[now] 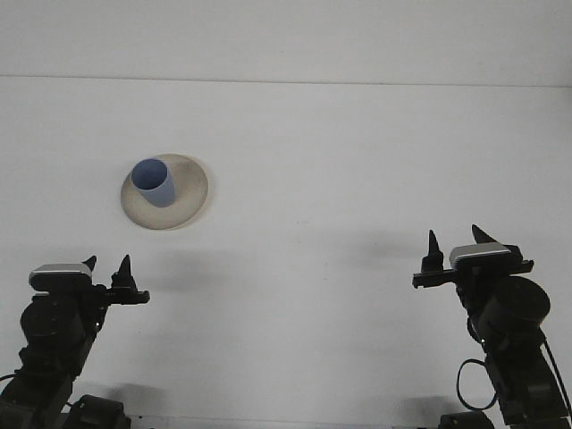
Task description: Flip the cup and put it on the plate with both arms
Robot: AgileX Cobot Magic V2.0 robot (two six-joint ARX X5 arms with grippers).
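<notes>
A blue cup (153, 182) stands upright, mouth up, on a round beige plate (186, 198) at the left of the white table. My left gripper (107, 265) is low at the near left, well below the plate, open with nothing between its fingers. At the near right my right gripper (457, 241) is also open and holds nothing, far from the cup.
The white table (340, 161) runs back to a white wall, with its far edge showing as a faint line across the top. Both arm bases and cables sit along the near edge.
</notes>
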